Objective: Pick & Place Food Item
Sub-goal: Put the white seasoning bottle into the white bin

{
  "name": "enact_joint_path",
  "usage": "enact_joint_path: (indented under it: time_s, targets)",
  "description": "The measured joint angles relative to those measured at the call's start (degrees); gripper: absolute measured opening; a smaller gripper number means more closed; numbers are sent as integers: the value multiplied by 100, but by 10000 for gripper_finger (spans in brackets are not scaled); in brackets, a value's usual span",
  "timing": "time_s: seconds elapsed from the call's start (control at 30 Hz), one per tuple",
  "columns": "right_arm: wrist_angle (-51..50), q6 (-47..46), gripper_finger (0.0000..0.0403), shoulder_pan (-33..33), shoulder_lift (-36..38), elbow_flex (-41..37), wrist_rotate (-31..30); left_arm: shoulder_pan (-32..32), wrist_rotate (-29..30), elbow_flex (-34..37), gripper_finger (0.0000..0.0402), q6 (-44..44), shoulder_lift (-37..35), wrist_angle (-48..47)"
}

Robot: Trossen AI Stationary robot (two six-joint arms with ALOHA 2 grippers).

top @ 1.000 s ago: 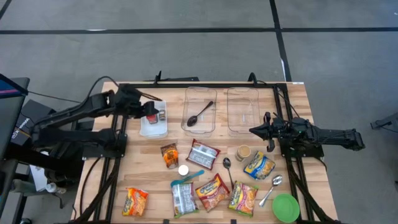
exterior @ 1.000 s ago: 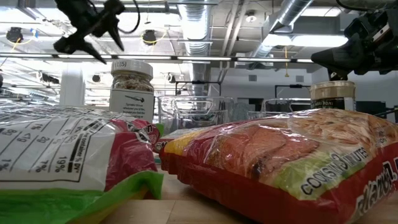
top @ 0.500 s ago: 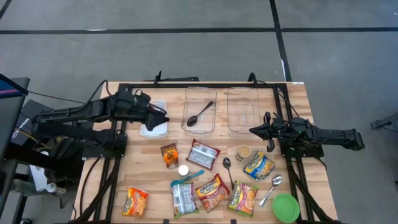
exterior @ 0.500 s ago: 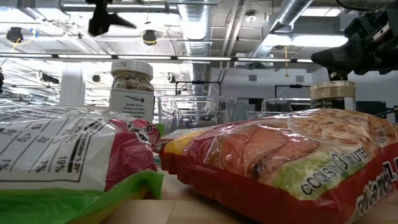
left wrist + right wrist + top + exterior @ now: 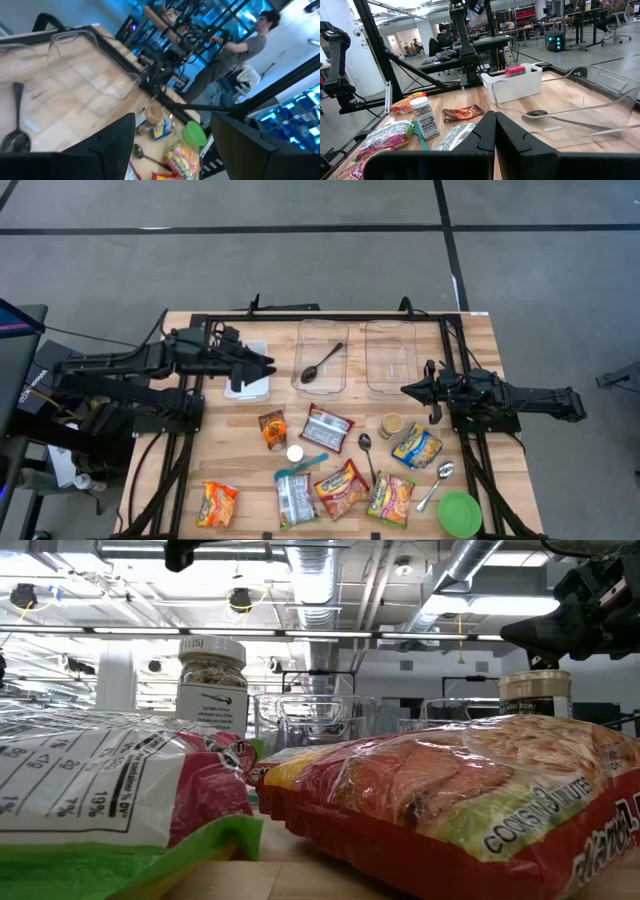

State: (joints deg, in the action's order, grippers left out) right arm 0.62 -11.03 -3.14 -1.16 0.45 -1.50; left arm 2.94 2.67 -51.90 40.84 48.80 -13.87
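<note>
Left fingers [image 5: 268, 366]: mine, spread wide and holding nothing, hovering high by the right edge of the white bin [image 5: 247, 384], pointing toward the clear trays.
Right fingers [image 5: 406, 390]: mine too, pressed together with nothing between them, waiting above the counter [image 5: 480, 330] beside the right clear tray [image 5: 390, 357].
Food item: a small pink-topped pack [image 5: 515, 71] sits inside the white bin; the wrist view from the right shows it standing above the rim.
Other food: noodle packs [image 5: 342, 488], a seasoning jar [image 5: 292, 452] and an orange pouch [image 5: 271, 430] lie loose on the near half of the counter.
Left tray [image 5: 322, 358]: holds a dark spoon [image 5: 321, 363].
Risk, reach: my left arm is high over the bin; a careless descent could clip its wall and slide it.
Risk, next pick: the packs lie close and overlapping, so wide fingers could catch two at once or pinch only slippery film.
Risk, jar: upright and narrow, it would probably tip if nudged.
Risk, arms: both reach toward the middle; crossing paths could knock them together.
</note>
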Motion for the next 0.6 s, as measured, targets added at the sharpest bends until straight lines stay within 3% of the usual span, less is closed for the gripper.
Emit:
enact_joint_path:
  time_s: [0.33, 0.6]
  targets:
    - [1, 0, 0, -1, -1, 1, 0, -190, -344, 0, 250, -45, 2, 816]
    - [-1, -2, 0, -1, -1, 2, 0, -1057, -419, -2, 232, -488, 101, 1303]
